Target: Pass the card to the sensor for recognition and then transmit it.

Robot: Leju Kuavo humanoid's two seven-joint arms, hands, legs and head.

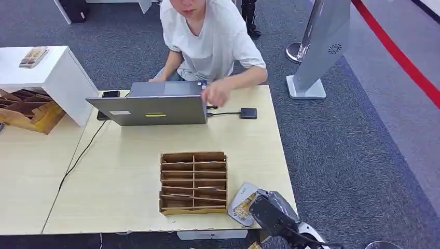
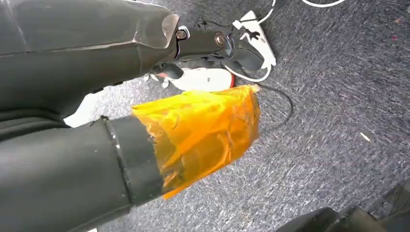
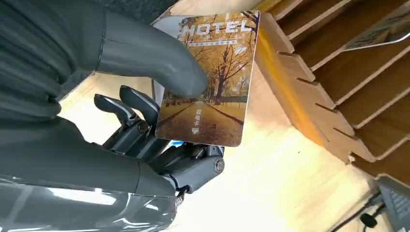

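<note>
R hand [image 3: 159, 125] grips the motel key card [image 3: 208, 82]: thumb pressed on the printed face, darker fingers [image 3: 130, 104] behind it. Card sits just beside the outer wall of the wooden slotted card rack [image 3: 309, 92], above the light wood table [image 3: 270, 193]. In head view my R hand [image 1: 267, 210] is at the near R corner of the table [image 1: 119, 181], card [image 1: 243, 205] poking toward the rack [image 1: 193, 182].

L hand [image 2: 198, 128] hangs toward the carpet, wrapped in orange tape; can't tell if fingers are spread or curled.

Sensor: I take the white pad beside the rack to be the reader, right under my R hand at the near R corner. Person [image 1: 210, 36] sits behind the laptop, one hand [image 1: 215, 94] near the cable.

Risks from here:
- Grip looks like a thumb pinch on one part of the card only; most of the card is free. A fast swing could let it pivot or slip out, I judge
- Card edge close to the rack wall; lifting w/o clearing it first could knock the card askew or shove the rack
- Path to reader is short, right beside the rack; veering into it = collision
- Person's hand is next to the laptop; reaching in blind could hit it
- Card tilted or too high over the pad = prob. no read

Step in hand: card picked, being presented; handover not begun
</note>
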